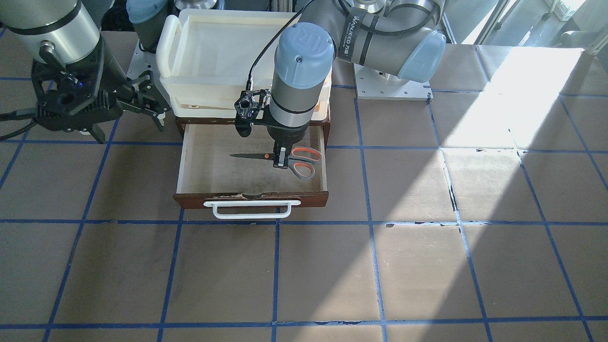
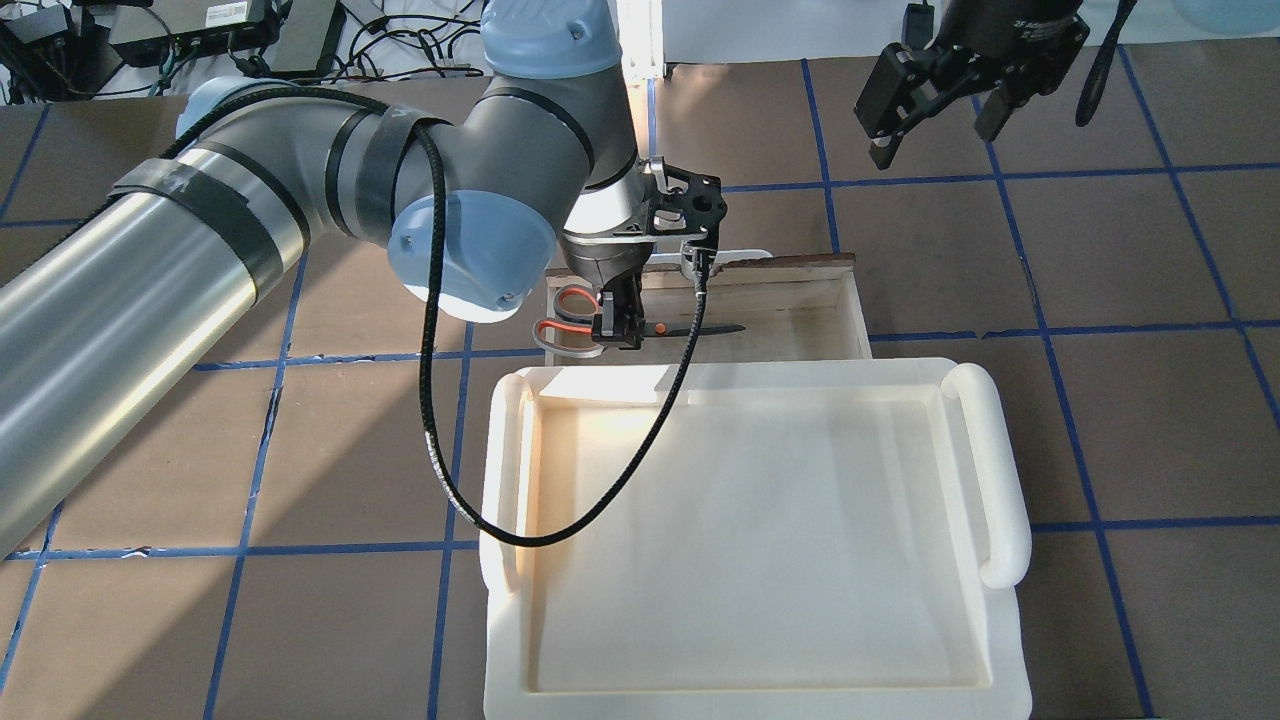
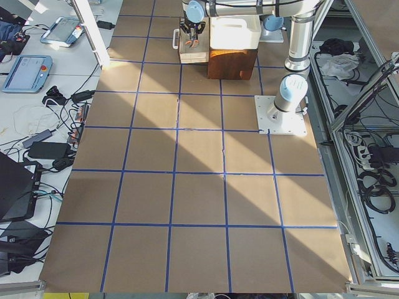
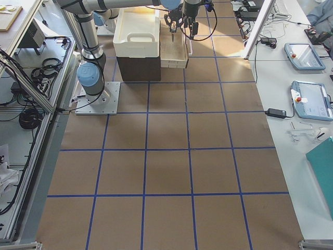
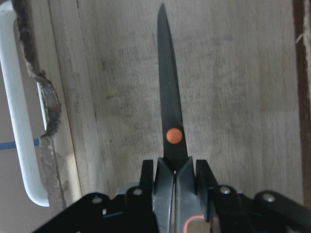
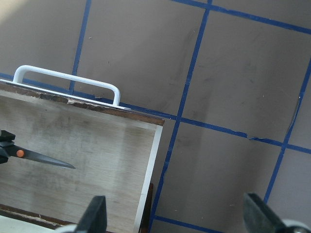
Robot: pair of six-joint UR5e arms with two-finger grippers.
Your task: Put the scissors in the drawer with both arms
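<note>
Scissors (image 1: 266, 156): hanging inside the open drawer (image 1: 251, 197), jaws of left arm (image 1: 299, 71) pinching them behind the pivot; jaws of right arm (image 2: 1010, 40) standing spread, empty. Risk: blades tipping on release, the point jabbing the drawer floor.

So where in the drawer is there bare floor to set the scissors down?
Bare floor runs from the blade tip of the scissors to the drawer wall on the robot's right, plus a strip along the front edge by the white handle. Crowded: the robot's left end, where the left gripper clamps the scissors, and the back, under the cream tray.
</note>
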